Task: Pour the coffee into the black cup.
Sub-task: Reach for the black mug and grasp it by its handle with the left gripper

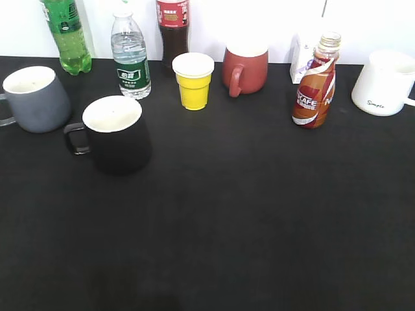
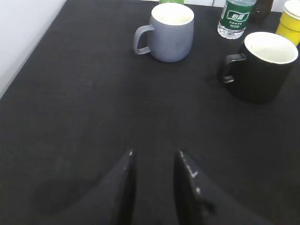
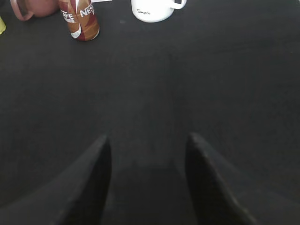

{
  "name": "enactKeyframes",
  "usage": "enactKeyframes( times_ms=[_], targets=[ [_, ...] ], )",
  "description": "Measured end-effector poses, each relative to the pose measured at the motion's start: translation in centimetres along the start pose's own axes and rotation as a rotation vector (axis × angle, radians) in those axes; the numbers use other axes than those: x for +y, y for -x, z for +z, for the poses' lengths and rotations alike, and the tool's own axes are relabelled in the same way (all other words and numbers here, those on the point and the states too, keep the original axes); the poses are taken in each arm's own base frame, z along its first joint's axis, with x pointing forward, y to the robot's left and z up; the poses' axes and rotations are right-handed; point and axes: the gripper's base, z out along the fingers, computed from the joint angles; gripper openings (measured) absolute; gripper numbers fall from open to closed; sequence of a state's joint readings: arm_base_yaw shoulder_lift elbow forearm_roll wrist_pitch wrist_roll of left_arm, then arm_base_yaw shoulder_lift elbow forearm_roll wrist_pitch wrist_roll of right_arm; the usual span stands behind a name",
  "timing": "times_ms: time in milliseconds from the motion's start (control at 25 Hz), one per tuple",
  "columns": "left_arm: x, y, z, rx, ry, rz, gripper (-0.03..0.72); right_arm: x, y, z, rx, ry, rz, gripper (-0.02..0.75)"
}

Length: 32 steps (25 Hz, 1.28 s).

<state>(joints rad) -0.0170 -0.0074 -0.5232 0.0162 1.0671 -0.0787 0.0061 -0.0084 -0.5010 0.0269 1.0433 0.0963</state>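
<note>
Black cup (image 1: 117,134) matt outside; coffee bottle (image 1: 315,84) glossy label; table (image 1: 246,214) matt black cloth.

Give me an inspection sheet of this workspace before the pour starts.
Surface: black table, bare in front.
Job's things: coffee bottle upright at right, no cap seen; black cup upright at left, nothing seen inside.
Clutter: grey mug, green bottle, water bottle, cola bottle, yellow cup, dark red mug, white mug, white carton.
Grippers: left gripper and right gripper both open, holding nothing.
Cables: nothing seen.
Surroundings: white wall behind.
</note>
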Motion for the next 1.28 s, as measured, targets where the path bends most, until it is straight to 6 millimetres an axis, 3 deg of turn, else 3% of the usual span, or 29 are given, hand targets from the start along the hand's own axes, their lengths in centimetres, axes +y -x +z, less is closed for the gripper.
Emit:
enactKeyframes(
  times_ms=[360, 520, 600, 720, 840, 960, 1000, 1120, 1280],
  targets=[
    [0.0, 0.1, 0.0, -0.006, 0.000, 0.000, 0.221, 0.0, 0.0, 0.0, 0.000, 0.000, 0.000, 0.412],
    [-0.3, 4.4, 0.0, -0.169, -0.013, 0.004, 0.343, 0.0, 0.0, 0.0, 0.000, 0.000, 0.000, 0.411],
    [-0.6, 7.4, 1.8, -0.226, -0.016, 0.035, 0.424, 0.0, 0.0, 0.0, 0.000, 0.000, 0.000, 0.411],
    [-1.0, 11.9, 5.7, -0.376, -0.024, 0.055, 0.440, 0.0, 0.0, 0.0, 0.000, 0.000, 0.000, 0.412],
    [-1.6, 13.7, 10.2, -0.402, -0.054, 0.060, 0.440, 0.0, 0.0, 0.0, 0.000, 0.000, 0.000, 0.412],
    [-4.0, 11.5, 15.6, -0.328, -0.179, 0.053, 0.440, 0.0, 0.0, 0.0, 0.000, 0.000, 0.000, 0.411],
    [-4.6, 10.2, 16.4, -0.316, -0.214, 0.058, 0.440, 0.0, 0.0, 0.0, 0.000, 0.000, 0.000, 0.411],
    [-5.7, 6.1, 17.7, -0.222, -0.274, 0.011, 0.440, 0.0, 0.0, 0.0, 0.000, 0.000, 0.000, 0.411],
    [-5.3, 0.9, 18.2, -0.150, -0.279, 0.006, 0.441, 0.0, 0.0, 0.0, 0.000, 0.000, 0.000, 0.412]
  ],
)
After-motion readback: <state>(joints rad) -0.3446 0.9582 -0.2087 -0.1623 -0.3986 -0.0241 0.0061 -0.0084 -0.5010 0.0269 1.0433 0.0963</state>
